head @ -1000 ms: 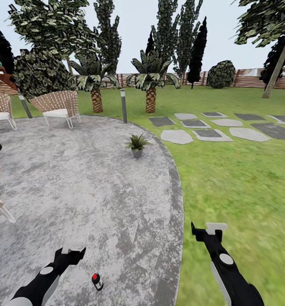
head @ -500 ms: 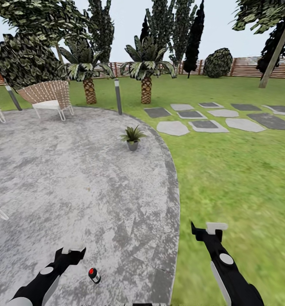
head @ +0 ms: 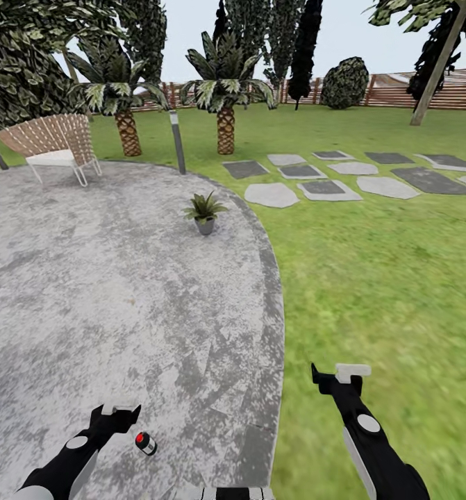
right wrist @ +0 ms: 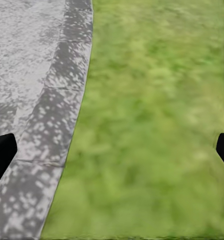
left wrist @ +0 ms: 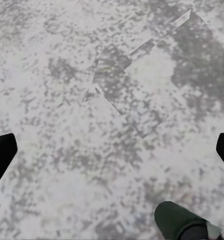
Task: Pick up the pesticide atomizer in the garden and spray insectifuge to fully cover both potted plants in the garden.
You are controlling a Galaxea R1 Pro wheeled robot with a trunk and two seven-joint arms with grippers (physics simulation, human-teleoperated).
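The pesticide atomizer (head: pixel 145 443), a small dark bottle with a red top, lies on the grey paved patio (head: pixel 121 298) just right of my left gripper (head: pixel 118 411). Its dark green body (left wrist: pixel 179 222) shows in the left wrist view, off to one side of the left gripper (left wrist: pixel 112 152), which is open above bare paving. My right gripper (head: pixel 338 375) hangs open over the patio's edge and the lawn; the right wrist view has the right gripper (right wrist: pixel 112 155) empty. One potted plant (head: pixel 205 210) stands in its grey pot near the patio's far rim. The second plant is out of view.
A grey bollard lamp (head: pixel 178 142) and a wicker chair (head: pixel 52 142) stand at the patio's far edge, with two palms (head: pixel 225 125) behind. Stepping stones (head: pixel 323 187) cross the lawn (head: pixel 378 278) at the right. A brown slatted fence (head: pixel 434 90) closes the back.
The whole view has shifted, so the camera has moved: chair, palms and plant slid left and up. The atomizer now sits nearer my left gripper. Both arms keep their pose.
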